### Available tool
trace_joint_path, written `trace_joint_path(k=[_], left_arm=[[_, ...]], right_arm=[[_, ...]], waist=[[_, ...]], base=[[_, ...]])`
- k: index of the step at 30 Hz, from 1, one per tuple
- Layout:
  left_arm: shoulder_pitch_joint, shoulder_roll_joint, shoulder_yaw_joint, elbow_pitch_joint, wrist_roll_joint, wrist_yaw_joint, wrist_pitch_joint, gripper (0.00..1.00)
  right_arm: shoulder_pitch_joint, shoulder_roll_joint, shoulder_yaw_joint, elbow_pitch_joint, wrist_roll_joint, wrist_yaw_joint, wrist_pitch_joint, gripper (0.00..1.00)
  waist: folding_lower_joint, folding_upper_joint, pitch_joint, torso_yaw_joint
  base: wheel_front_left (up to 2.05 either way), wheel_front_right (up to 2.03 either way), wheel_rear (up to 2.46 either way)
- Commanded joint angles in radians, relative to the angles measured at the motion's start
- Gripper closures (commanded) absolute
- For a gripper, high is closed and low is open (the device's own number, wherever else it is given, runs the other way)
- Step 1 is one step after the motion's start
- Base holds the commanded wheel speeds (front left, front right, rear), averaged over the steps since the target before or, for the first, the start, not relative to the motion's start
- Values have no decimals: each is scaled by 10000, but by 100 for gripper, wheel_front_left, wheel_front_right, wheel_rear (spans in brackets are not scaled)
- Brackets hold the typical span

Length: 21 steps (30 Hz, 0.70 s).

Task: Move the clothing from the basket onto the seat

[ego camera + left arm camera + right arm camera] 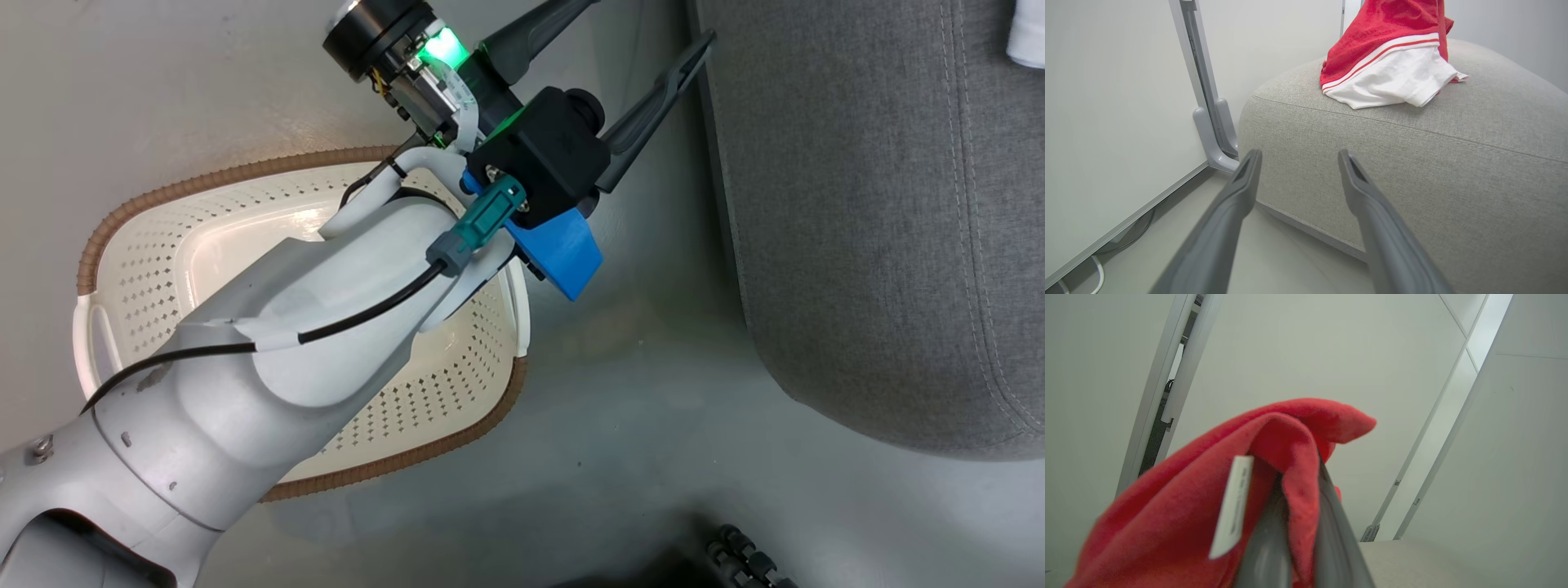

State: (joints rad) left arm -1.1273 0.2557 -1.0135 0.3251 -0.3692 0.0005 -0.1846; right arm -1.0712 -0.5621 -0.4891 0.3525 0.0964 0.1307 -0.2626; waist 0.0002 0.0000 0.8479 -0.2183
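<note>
The cream-white basket [139, 278] with its brown rim lies on the floor at the left of the head view, and no cloth shows inside it. My left arm crosses above it. My left gripper [653, 20] is open beside the edge of the grey seat [882, 204], with nothing between its fingers. Seen from the left wrist, that gripper [1299, 154] faces the seat [1412, 163], where red clothing with white trim [1384, 53] rests and rises out of the top of the view. My right gripper [1298, 506] is shut on a fold of red clothing [1167, 506] with a white label.
A white wall panel and a grey metal post [1208, 102] stand close to the seat's left end. Bare grey floor [637, 425] runs between basket and seat. A dark ribbed part [751, 559] shows at the bottom edge. A white bit of cloth [1030, 33] lies on the seat.
</note>
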Motion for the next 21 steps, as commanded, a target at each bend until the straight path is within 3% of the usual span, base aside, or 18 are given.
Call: trace_joint_path(k=[1, 8, 17, 18, 19, 21], left_arm=[[-164, 60, 41, -99, 10, 69, 48, 0], [-305, 10, -23, -347, 33, 116, 33, 0], [-131, 66, -29, -327, -70, 216, -130, 0], [-85, 46, -17, -296, -87, 245, -156, 0], [-25, 17, -14, -262, -99, 261, -210, 0], [71, -30, 20, -191, -181, 304, -318, 0]], right_arm=[[226, 217, -32, 179, -81, 2, -34, 100], [1012, 1297, -15, 1063, -304, 2, -34, 100], [1409, 1671, 17, 1666, -466, 2, -34, 98], [1449, 1698, 7, 1642, -483, 2, -34, 55], [1528, 1727, 3, 1567, -509, 2, -34, 0], [1775, 1818, -24, 1378, -548, 2, -35, 0]], waist=[[-2, 0, 46, -15], [-2, 0, 164, 107], [-2, 0, 50, 217], [-2, 0, -28, 212], [-2, 0, -129, 209], [-2, 0, -364, 192]], base=[[0, 0, 0], [0, 0, 0], [0, 0, 0], [0, 0, 0], [0, 0, 0], [0, 0, 0]])
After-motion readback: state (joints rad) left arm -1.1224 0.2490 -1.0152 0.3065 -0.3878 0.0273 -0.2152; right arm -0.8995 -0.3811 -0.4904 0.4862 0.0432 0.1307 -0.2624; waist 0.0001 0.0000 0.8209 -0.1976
